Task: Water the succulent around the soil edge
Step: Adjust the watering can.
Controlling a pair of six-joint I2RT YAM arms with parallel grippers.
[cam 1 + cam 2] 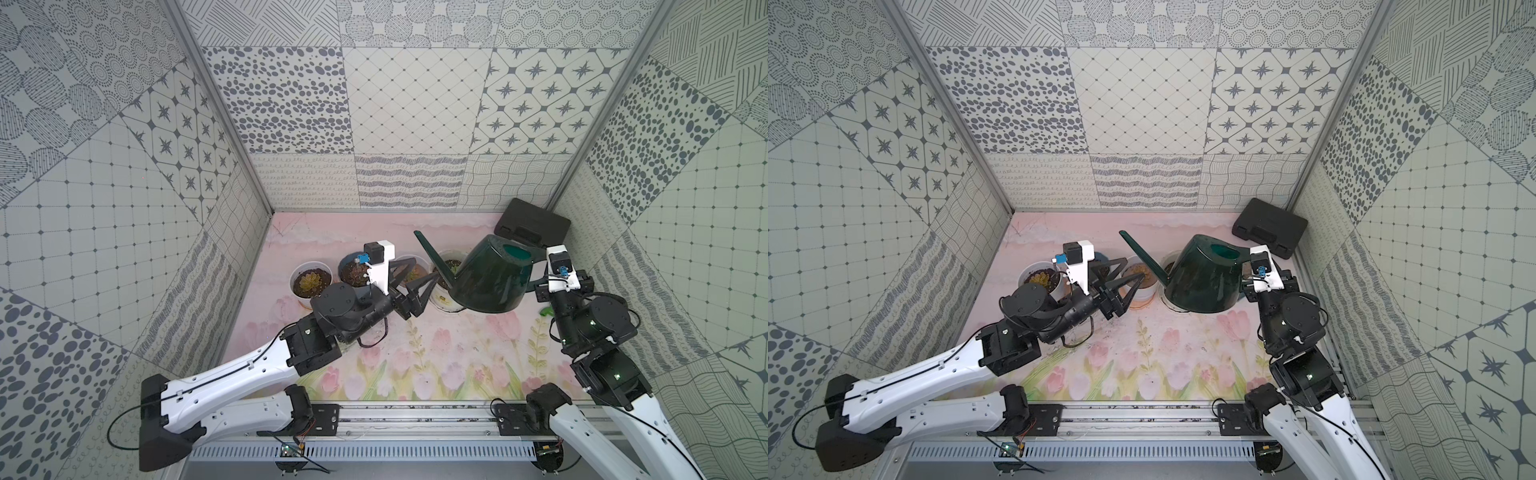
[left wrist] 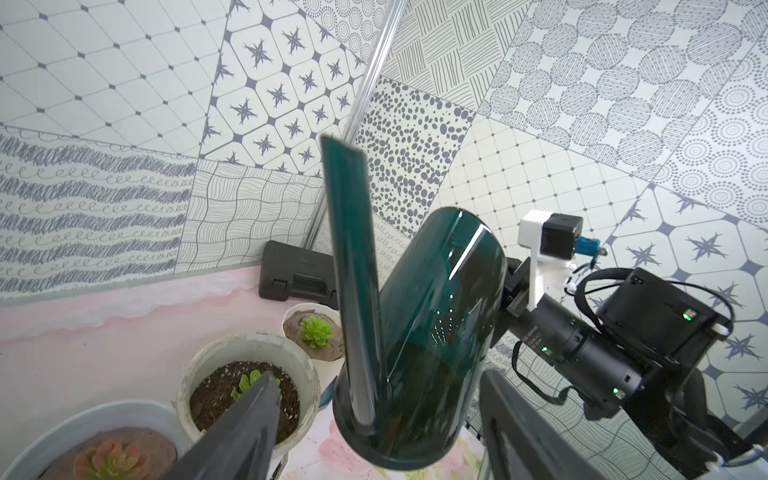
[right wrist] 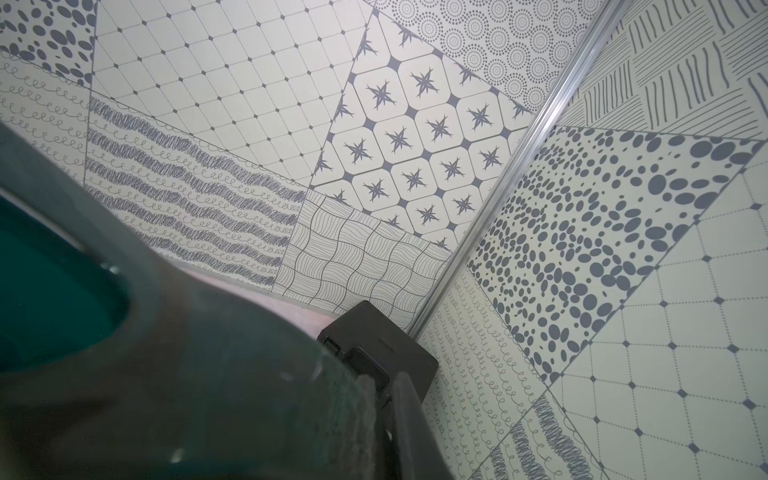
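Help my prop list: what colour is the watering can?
Dark green: the watering can shows best in the left wrist view.

Dark green watering can (image 2: 432, 332) tilted, spout (image 2: 349, 249) pointing up; succulent (image 2: 316, 331) peeks beside spout; left gripper (image 2: 380, 376) fingers (image 2: 245, 428) spread wide apart.

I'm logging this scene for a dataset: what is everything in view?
watering can: one, dark green, lifted and tilted by the pots, spout up.
succulent: one, bright green, tan soil, in a white fluted pot.
cream pot: one, green plant in dark soil, beside the succulent.
pinkish rosette: one, tan soil, pale pot, next along.
end pots: two, one white, one dark, row's left end.
case: one, black, far right corner.
mat: one, pink floral, covers the table.
left gripper: one, black, open, before the row.
right gripper: one, black, shut on the watering can's handle.
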